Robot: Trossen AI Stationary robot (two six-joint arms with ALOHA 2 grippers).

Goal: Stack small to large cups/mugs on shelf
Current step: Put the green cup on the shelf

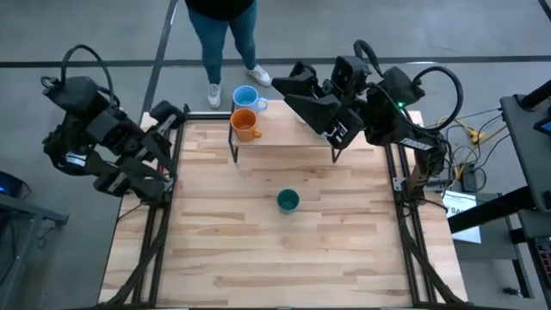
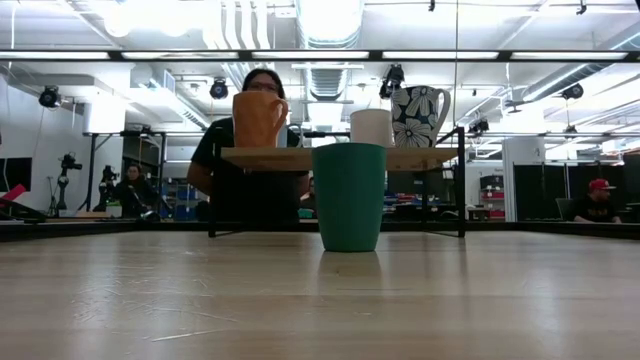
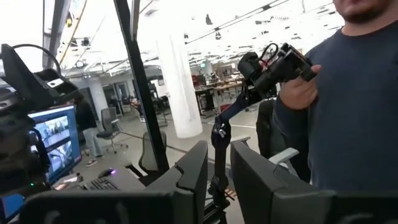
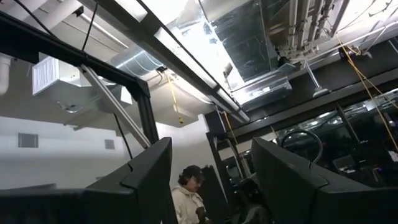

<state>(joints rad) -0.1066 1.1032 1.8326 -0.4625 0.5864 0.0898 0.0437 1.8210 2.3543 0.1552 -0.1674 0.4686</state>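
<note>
green cup (image 1: 287, 201) stands alone mid-table, inside hidden. on the shelf (image 2: 300, 158) — orange mug (image 1: 245, 126), white mug (image 2: 371, 127), patterned jug (image 2: 418, 116). left gripper (image 3: 216, 180) and right gripper (image 4: 211, 180) — both parted, empty.

Bright, even overhead light fills the room: in the low view, long ceiling strip lamps (image 2: 330, 14) blow out to white glare, and the pale wooden tabletop (image 2: 320, 300) carries a soft sheen with its nearest boards out of focus. The dark green plastic cup (image 2: 348, 196) is sharp and casts only a faint shadow at its base, while the room behind it is softer. In the right wrist view, a glaring ceiling light (image 4: 208, 46) washes out its surroundings, leaving the near dark fingers (image 4: 149, 180) blurred silhouettes.
</note>
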